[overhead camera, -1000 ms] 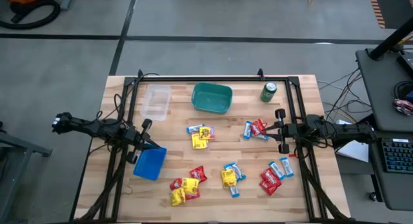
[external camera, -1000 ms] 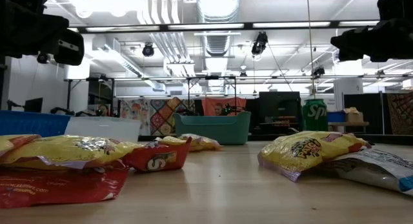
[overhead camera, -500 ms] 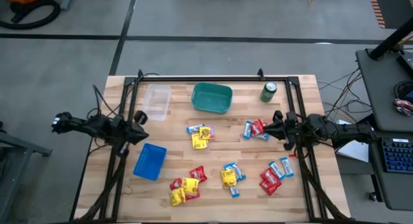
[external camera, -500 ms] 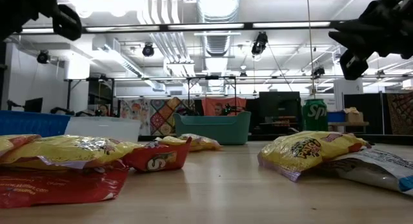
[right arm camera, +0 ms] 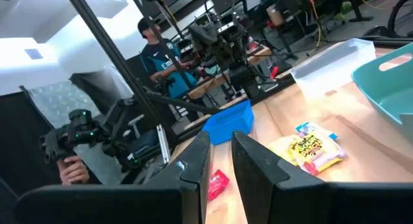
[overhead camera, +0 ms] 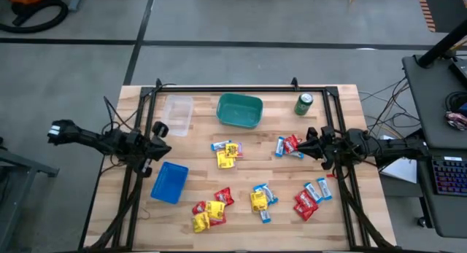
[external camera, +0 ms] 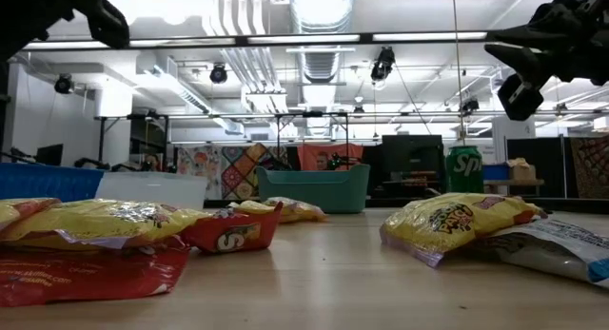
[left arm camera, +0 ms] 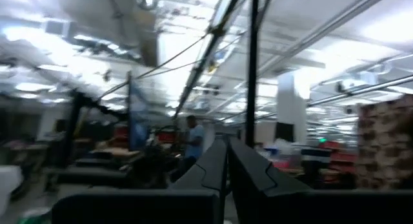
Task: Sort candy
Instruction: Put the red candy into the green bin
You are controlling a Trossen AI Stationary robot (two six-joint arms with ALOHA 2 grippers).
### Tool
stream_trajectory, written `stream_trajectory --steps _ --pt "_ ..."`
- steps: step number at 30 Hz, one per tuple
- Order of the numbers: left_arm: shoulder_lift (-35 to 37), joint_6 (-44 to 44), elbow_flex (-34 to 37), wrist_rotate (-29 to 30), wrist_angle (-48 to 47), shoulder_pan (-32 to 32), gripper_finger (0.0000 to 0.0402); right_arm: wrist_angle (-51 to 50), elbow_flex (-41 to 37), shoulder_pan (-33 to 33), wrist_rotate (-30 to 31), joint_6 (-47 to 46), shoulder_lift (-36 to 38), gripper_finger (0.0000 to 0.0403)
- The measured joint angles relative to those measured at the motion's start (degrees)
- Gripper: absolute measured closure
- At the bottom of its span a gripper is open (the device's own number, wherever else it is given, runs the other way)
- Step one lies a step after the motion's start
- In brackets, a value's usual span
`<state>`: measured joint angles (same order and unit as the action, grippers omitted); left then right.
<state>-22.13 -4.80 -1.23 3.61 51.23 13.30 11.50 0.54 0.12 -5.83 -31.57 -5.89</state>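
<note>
Though near the right end effector (overhead camera: pixel 309 141), empty and narrowly parted, candy (overhead camera: pixel 290 145) just beside it.

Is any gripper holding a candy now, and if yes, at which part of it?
Nothing is held. The left gripper is shut on nothing, above the table's left edge. The right gripper has a narrow empty gap, above the right side.

A robotics lab or workshop, it seems: exposed ceiling ducts (external camera: pixel 321 11) and strip lights (external camera: pixel 285 38) overhead, cluttered workbenches (right arm camera: pixel 258 56) beyond the right gripper (right arm camera: pixel 221 161), a person (right arm camera: pixel 155 46) working there, a concrete floor (overhead camera: pixel 219 20) around the framed wooden table (overhead camera: pixel 343 100).
</note>
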Motion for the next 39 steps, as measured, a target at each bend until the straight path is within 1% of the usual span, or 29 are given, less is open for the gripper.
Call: stream_trajectory --steps 4,7,11,15,17,21,24,28,32,39 --pt "-5.15 -0.29 0.0 6.28 0.87 0.0 0.0402 1.12 0.13 0.0 1.28 -0.01 -2.41 0.0344" --pt "-7.9 -2.16 0.0 8.9 1.41 0.0 0.0402 -0.03 0.94 -0.02 2.87 -0.05 -4.97 0.0344" --pt "-10.27 -3.94 0.0 9.47 1.98 0.0 0.0402 0.34 3.48 -0.02 3.04 0.8 -8.62 0.0344" --pt "-11.94 -9.92 0.0 9.47 1.91 0.0 0.0402 0.34 6.04 -0.02 3.04 2.78 -12.0 0.0344" --pt "-12.67 -11.28 0.0 9.45 1.95 0.0 0.0402 0.37 7.22 -0.02 3.02 2.87 -13.43 0.0344" --pt "-14.15 -11.37 0.0 9.54 1.93 -0.02 0.0402 0.36 9.17 -0.02 3.02 2.93 -15.78 0.0344" --pt "-15.37 -10.88 -0.2 10.74 1.67 -0.02 0.0402 0.97 10.2 -0.02 3.24 3.61 -16.87 0.0344" --pt "-18.31 -10.55 -2.08 10.85 0.98 0.02 0.0402 0.32 12.61 -0.04 6.88 10.14 -18.77 0.0344" --pt "-23.3 -10.55 -5.4 10.87 -0.54 0.09 0.0402 -4.89 17.3 -0.02 7.57 11.73 -23.23 0.0344" --pt "-30.58 -10.16 -13.3 10.87 -9.33 0.09 0.0402 -27.48 29.64 -0.02 12.12 10.43 -35.16 0.0344"
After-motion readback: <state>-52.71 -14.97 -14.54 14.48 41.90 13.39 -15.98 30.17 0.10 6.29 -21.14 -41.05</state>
